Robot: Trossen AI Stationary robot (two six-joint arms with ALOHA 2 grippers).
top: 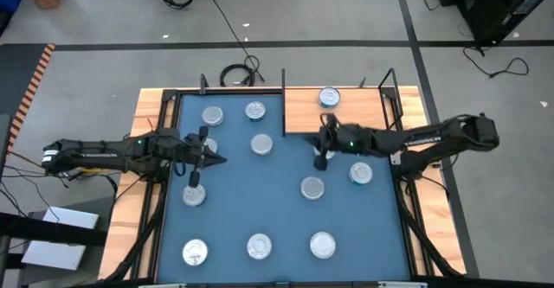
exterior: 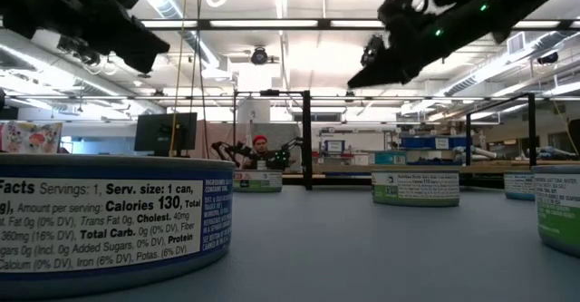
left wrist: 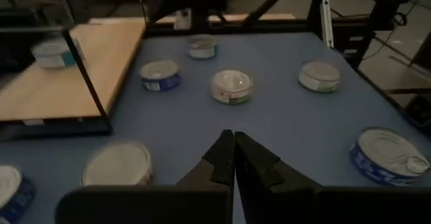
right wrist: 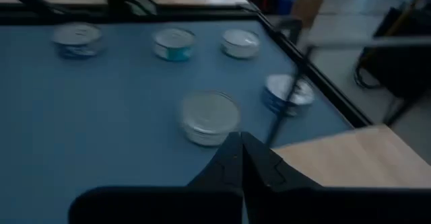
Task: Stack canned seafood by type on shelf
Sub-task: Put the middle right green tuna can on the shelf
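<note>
Going left to right from overhead: the left pincer (top: 201, 156) is hovering over the big blue mat (top: 234, 214) at about 9 o'clock from the middle, fingers pressed together and gripping nothing. The short round silver-lidded seafood tins are sitting scattered across the mat: one (top: 193, 195) just beside that pincer at its 6 o'clock, another (top: 213, 115) at its 12 o'clock, plus three in a row along the 6 o'clock edge, starting with the one at (top: 196, 252).

Middle of the mat is showing one tin at (top: 261, 144) and another at (top: 312, 187).

The right pincer (top: 321, 145) is hanging near the corner of the flat light-brown wooden shelf board (top: 363, 111), which is lying at roughly 1 o'clock on the surface. Its fingers are closed tight too, nothing between them. Only one tin (top: 329, 97) is sitting on the shelf, near its far edge. One more tin (top: 360, 174) is resting under the right arm at around 4 o'clock.
</note>
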